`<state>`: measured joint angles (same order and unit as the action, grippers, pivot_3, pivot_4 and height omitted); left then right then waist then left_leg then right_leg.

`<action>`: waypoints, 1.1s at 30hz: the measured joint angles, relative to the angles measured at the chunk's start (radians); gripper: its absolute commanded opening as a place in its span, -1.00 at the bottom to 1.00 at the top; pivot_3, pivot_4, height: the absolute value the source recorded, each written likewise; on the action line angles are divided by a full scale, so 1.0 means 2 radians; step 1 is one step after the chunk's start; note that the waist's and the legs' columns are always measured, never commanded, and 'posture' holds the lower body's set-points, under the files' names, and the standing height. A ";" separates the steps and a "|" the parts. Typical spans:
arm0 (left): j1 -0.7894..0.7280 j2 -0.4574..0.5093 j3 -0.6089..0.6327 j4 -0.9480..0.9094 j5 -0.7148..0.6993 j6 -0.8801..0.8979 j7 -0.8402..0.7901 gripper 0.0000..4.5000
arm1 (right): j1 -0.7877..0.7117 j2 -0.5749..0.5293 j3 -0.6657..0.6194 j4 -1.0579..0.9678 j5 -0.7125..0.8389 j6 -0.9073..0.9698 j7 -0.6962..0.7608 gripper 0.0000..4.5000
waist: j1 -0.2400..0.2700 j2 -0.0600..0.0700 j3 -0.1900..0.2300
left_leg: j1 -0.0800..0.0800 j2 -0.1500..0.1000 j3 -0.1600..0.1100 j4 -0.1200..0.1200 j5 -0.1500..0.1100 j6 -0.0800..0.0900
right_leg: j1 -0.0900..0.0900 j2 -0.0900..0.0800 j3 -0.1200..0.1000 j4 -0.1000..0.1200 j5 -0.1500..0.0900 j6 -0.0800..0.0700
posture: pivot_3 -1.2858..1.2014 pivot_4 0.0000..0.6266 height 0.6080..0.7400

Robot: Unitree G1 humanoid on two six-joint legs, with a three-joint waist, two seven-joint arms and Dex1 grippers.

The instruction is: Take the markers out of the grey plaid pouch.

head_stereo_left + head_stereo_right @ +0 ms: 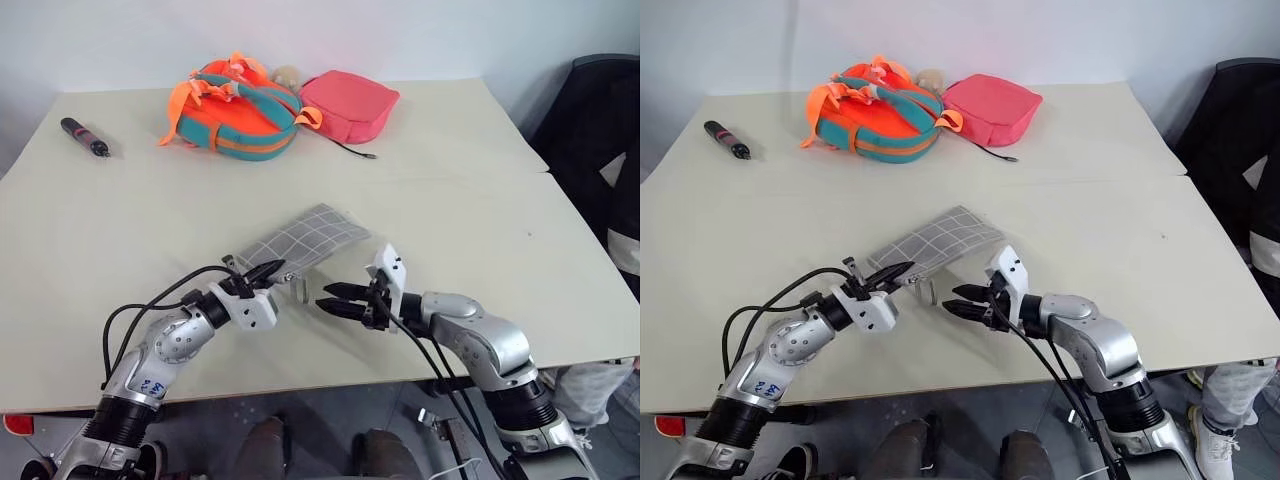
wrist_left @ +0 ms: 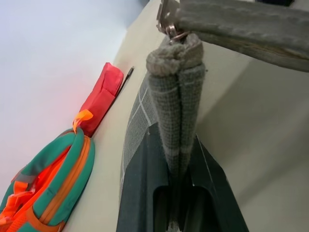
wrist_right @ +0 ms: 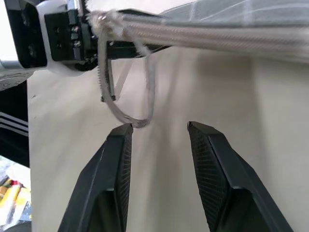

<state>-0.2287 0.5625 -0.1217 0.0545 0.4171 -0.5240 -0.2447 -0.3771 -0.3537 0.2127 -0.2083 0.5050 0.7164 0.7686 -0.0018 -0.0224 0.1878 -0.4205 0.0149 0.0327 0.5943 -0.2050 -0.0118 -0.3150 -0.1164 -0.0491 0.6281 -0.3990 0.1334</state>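
The grey plaid pouch (image 1: pixel 305 238) lies slanted at the middle of the table, its near end lifted. My left gripper (image 1: pixel 268 270) is shut on that end, and in the left wrist view the folded fabric (image 2: pixel 178 106) is pinched between the fingers (image 2: pixel 140 183). My right gripper (image 1: pixel 330 298) stands open just right of it, pointing at the left gripper. In the right wrist view the zipper's ring (image 3: pixel 130 104) hangs from the pouch's corner, just above one fingertip (image 3: pixel 120 137), and nothing is between the jaws. The markers are hidden.
At the back of the table (image 1: pixel 480 200) lie an orange and teal backpack (image 1: pixel 235 108) and a pink pouch (image 1: pixel 350 103). A black-and-red pen-like tool (image 1: pixel 85 137) lies at the far left. A dark chair (image 1: pixel 600 130) stands off the table's right side.
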 measured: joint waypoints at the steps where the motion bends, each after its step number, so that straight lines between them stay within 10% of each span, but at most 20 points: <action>1: 0.000 0.000 0.000 0.000 0.000 0.000 -0.001 -1.00 | 0.000 0.006 0.006 0.000 -0.005 -0.001 -0.003 -0.17 | 0.000 0.000 0.000 | 0.000 0.000 0.000 0.000 0.000 0.000 | 0.000 0.000 0.000 0.000 0.000 0.000 | 0.03 -0.52 1.00; 18: 0.000 -0.008 -0.002 -0.006 0.000 0.009 -0.005 -1.00 | -0.019 0.059 0.010 0.025 -0.027 -0.021 -0.018 -0.17 | -0.001 0.000 0.000 | 0.000 0.000 0.000 0.000 0.000 0.000 | -0.001 0.000 0.000 0.001 0.000 0.000 | 0.03 -0.52 1.00; 25: 0.000 -0.011 -0.001 -0.008 0.000 0.013 -0.005 -1.00 | -0.019 0.055 0.010 0.026 -0.025 -0.018 -0.007 -0.99 | 0.000 0.000 0.000 | 0.000 0.000 0.000 0.000 0.000 0.000 | -0.001 0.000 0.000 0.001 0.000 0.000 | 0.03 -0.52 1.00; 33: 0.006 -0.011 -0.001 -0.021 0.000 0.015 -0.007 -1.00 | -0.010 0.018 0.010 0.025 -0.031 -0.023 0.016 -0.99 | 0.000 0.000 0.000 | 0.000 0.000 0.000 0.000 0.000 0.000 | -0.001 0.000 0.000 0.001 0.000 0.000 | 0.03 -0.52 1.00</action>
<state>-0.2169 0.5403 -0.1245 0.0115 0.4174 -0.4945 -0.2587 -0.3967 -0.3171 0.2335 -0.1582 0.4431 0.6705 0.8015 -0.0022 -0.0228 0.1875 -0.4206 0.0149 0.0335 0.5943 -0.2050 -0.0118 -0.3162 -0.1165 -0.0491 0.6293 -0.3990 0.1334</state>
